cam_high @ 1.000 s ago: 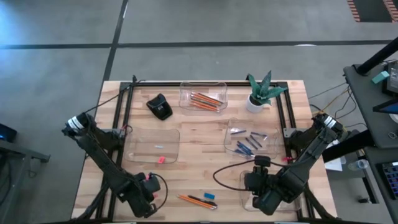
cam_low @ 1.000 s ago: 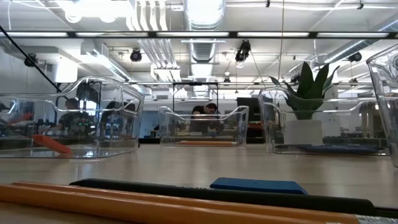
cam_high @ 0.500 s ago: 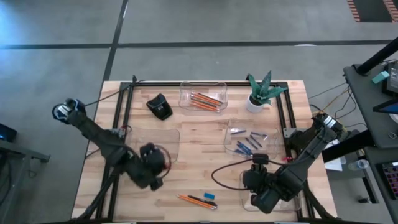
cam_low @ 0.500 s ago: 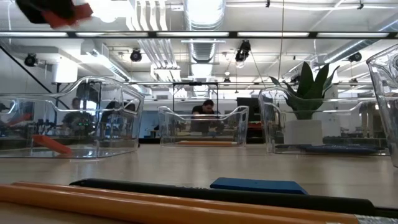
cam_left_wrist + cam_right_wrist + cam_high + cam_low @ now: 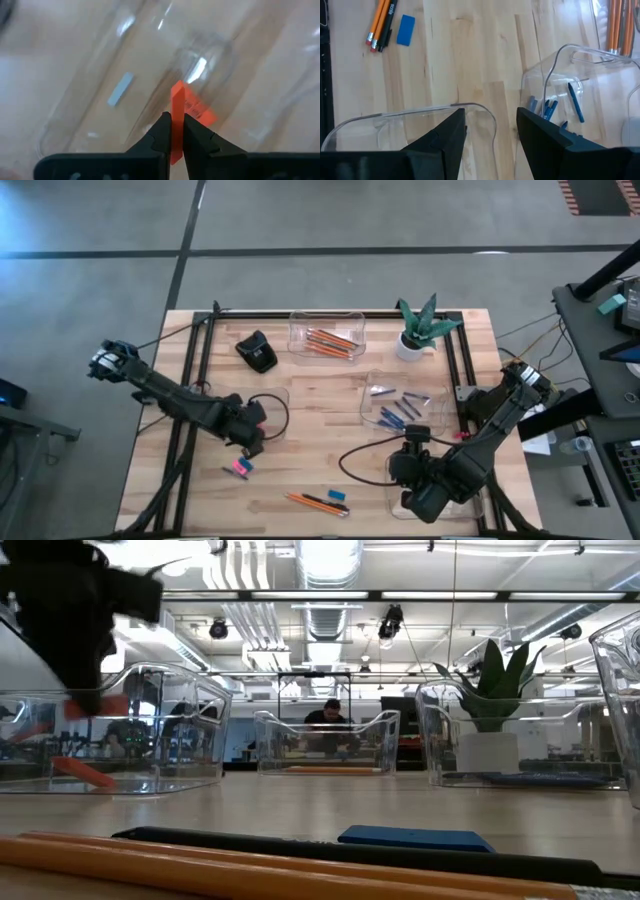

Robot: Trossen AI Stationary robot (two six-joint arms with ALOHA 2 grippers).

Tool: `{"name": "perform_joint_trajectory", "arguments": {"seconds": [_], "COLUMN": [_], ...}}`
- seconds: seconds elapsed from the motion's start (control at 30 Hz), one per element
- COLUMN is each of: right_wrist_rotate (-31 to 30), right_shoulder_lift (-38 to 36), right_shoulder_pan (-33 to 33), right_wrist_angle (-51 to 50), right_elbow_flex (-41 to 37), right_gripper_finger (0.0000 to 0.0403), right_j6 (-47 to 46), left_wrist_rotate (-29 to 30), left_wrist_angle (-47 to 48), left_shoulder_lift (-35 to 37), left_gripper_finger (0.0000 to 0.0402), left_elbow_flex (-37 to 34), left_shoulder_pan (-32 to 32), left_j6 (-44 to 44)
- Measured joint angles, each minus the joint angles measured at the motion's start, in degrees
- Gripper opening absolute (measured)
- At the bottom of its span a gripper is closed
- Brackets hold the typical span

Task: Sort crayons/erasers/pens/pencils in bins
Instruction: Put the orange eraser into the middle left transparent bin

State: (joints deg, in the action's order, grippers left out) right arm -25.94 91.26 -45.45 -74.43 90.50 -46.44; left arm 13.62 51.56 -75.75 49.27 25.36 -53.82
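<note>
Since a second ago the left arm has swung up from the front-left corner of the worktop (image 5: 320, 395) toward its middle-left, and its left tool (image 5: 172, 131) now hangs at the front-right corner of the left bin (image 5: 225, 420). Its jaws are pinched narrow on a pink eraser (image 5: 176, 117), which stands on edge between the fingertips and pokes out past them; gripped that way, the block can simply drop once the jaws part. Below it, the wrist view shows the bin's clear rim and a light blue eraser (image 5: 120, 89) already lying on the bin floor, so this tub looks like the erasers' home and the carry seems near its release. Whether the tool is fully over the bin or just at its rim I cannot tell. Another pink bit (image 5: 240, 468) lies on the bare worktop in front of the bin.

The right tool (image 5: 490, 127) waits with jaws part open and nothing in them, over the bin (image 5: 400, 490) at the front-right corner. Two pencils (image 5: 315, 502) with a pen (image 5: 331, 502) and a blue eraser (image 5: 337, 495) lie unsorted near the front edge, while the crayons bin (image 5: 375, 408) and pencil bin (image 5: 300, 330) already hold stock.
</note>
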Motion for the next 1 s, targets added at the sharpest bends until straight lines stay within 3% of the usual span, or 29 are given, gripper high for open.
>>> {"name": "perform_joint_trajectory", "arguments": {"seconds": [0.2,0.5,0.87,1.0], "right_wrist_rotate": [-0.2,-1.3,-1.3,-1.2], "right_shoulder_lift": [0.0,0.0,0.0,0.0], "right_shoulder_pan": [0.0,0.0,0.0,0.0], "right_wrist_angle": [0.0,0.0,0.0,0.0], "right_elbow_flex": [0.0,-0.1,-0.1,-0.1], "right_gripper_finger": [0.0171,0.0171,0.0171,0.0171], "right_j6": [0.0,0.0,0.1,0.2], "left_wrist_rotate": [-3.6,-3.7,-1.7,-2.4], "left_wrist_angle": [-3.5,-6.1,-6.1,-5.8], "left_shoulder_lift": [0.0,0.0,0.2,1.0], "left_gripper_finger": [0.0012,0.0016,0.0097,0.0108], "left_elbow_flex": [-5.5,-8.7,-8.7,-7.4], "left_shoulder_pan": [-0.2,-0.3,-0.4,-1.8], "left_j6": [-1.4,-1.5,-1.3,-1.3]}}
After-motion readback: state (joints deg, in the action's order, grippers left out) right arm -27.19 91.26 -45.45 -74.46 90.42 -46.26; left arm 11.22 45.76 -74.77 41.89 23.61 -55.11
